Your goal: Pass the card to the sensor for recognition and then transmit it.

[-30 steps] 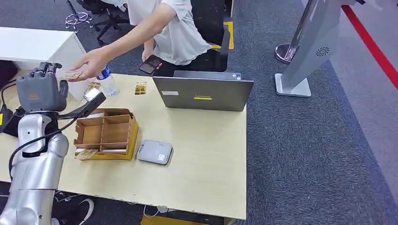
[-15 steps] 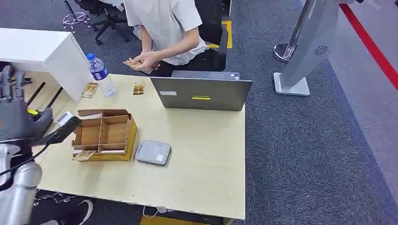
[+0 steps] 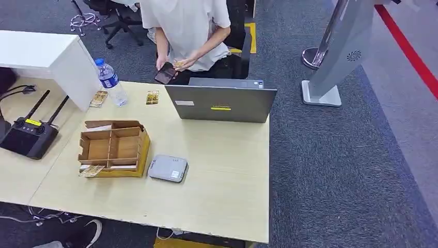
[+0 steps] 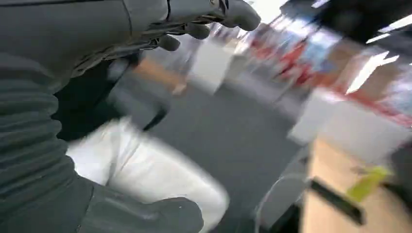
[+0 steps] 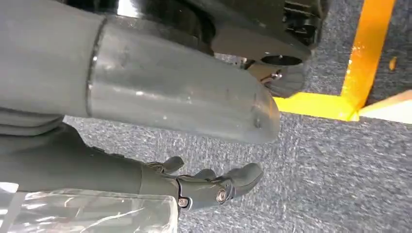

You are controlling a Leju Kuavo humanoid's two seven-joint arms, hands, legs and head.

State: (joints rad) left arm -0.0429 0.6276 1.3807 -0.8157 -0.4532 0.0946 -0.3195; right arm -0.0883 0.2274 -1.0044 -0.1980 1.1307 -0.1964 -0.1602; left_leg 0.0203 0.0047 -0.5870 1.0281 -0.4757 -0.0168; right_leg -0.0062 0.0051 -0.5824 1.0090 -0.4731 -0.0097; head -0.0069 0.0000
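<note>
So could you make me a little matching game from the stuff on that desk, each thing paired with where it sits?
Things:
1. water bottle
2. grey sensor box
3. black remote controller
4. laptop

Places:
A. far left of the desk
B. far edge, in front of the seated person
C. beside the white cabinet
D. right next to the cardboard tray

Pairs: 1-C, 2-D, 3-A, 4-B

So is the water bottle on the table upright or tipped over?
Upright. The water bottle stands on its base on the table, blue cap on top, beside the white box.
</note>
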